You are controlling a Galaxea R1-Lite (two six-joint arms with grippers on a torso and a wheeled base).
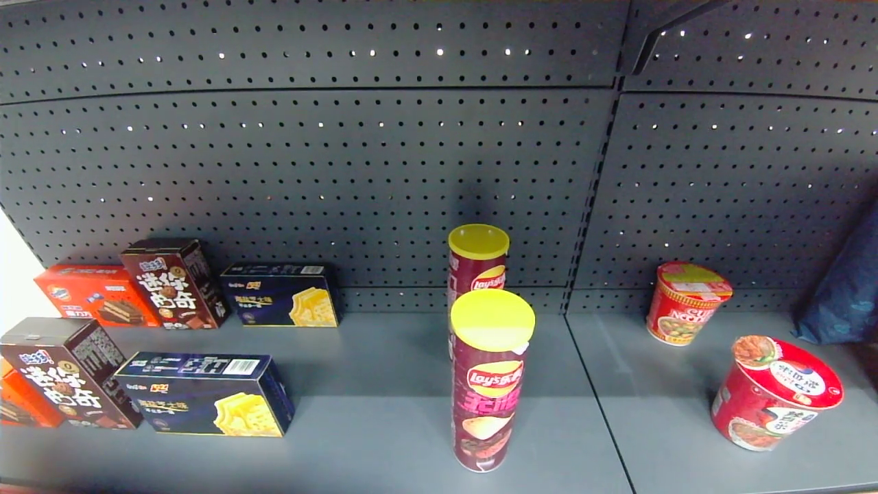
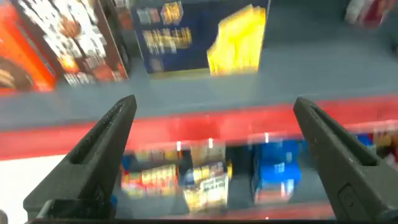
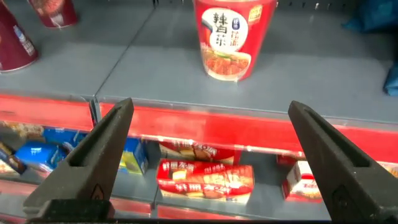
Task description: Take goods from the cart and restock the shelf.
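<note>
The left gripper [image 2: 214, 101] is wide open and holds nothing. Its two fingers point at the red front edge [image 2: 205, 127] of the shelf [image 2: 323, 68]. Just past that edge lies a dark blue box [image 2: 205, 37]. It rests on its long side, and that long side runs along the shelf. A brown box [image 2: 87, 43] stands next to it. Under the red edge is a lower shelf with blue packs [image 2: 277, 174].

The right gripper [image 3: 211, 104] is wide open too, and it holds nothing. It also points at the red front edge. Straight ahead of it, a little way back on the shelf, a red noodle cup [image 3: 227, 37] stands upright. From the head view, the tall chip can [image 1: 488, 384] stands upright in the middle of the shelf. The boxes are on the robot's left of it and the cups on its right.

So the left arm is nearer the boxes and the right arm is nearer the cups. Both grippers face the shelf with nothing in them. I think the next thing to pick up has to come from the cart. That means the arms must turn away from the shelf first.
</note>
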